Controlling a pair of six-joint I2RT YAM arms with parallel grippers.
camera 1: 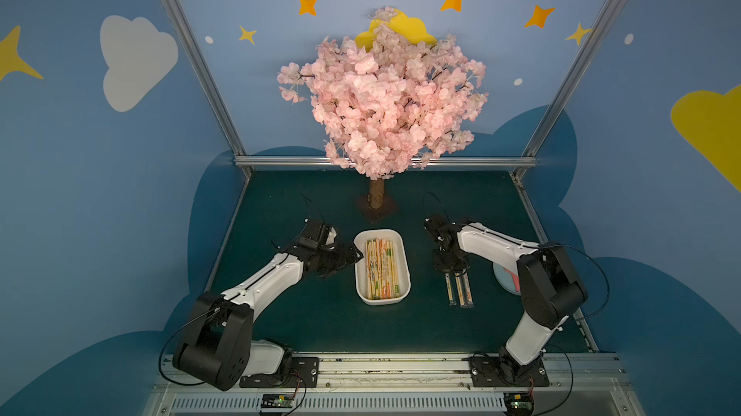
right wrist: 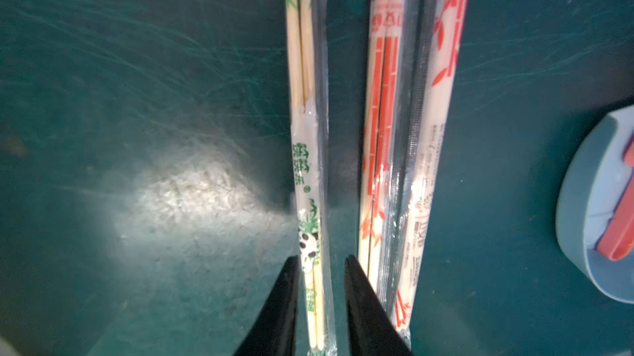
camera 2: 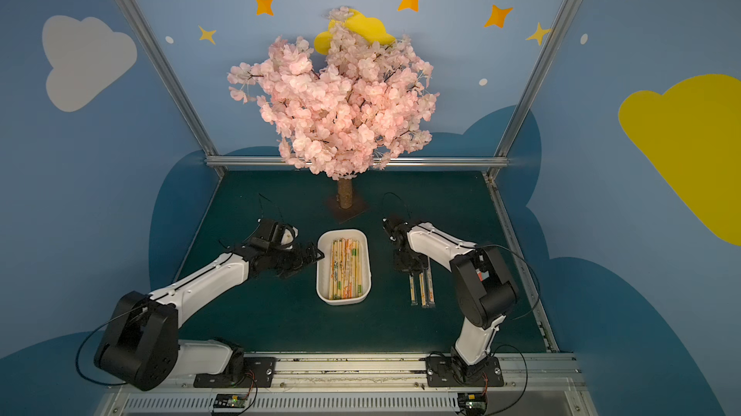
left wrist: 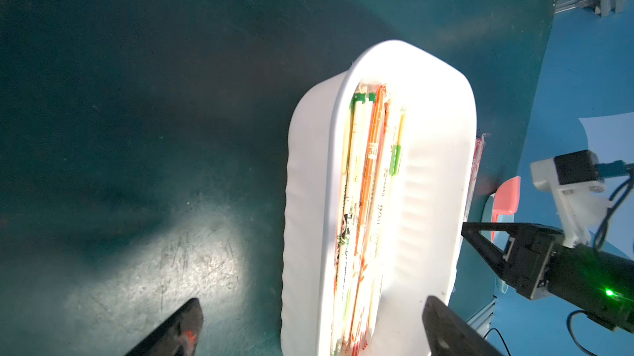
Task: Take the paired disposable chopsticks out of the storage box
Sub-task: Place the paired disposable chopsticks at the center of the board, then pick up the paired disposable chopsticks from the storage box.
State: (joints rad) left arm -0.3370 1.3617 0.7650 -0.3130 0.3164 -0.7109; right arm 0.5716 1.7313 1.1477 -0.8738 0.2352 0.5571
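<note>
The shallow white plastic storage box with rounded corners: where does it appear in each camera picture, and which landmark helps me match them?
Top view: the shallow white plastic storage box sits mid-table, in front of the pink blossom tree.
Top view: same spot, slightly further left in the picture.
Left wrist: it fills the middle of the picture.
Right wrist: not in it.
Shared landmark: the sleeved chopstick pairs lying on the dark green mat, seen in all four.

The left arm stretches forward with the left gripper (camera 1: 352, 254) spread wide just left of the storage box (camera 1: 379, 232), while the right arm bends over right of it, the right gripper (right wrist: 320, 261) pointing downward, jaws slightly parted.
</note>
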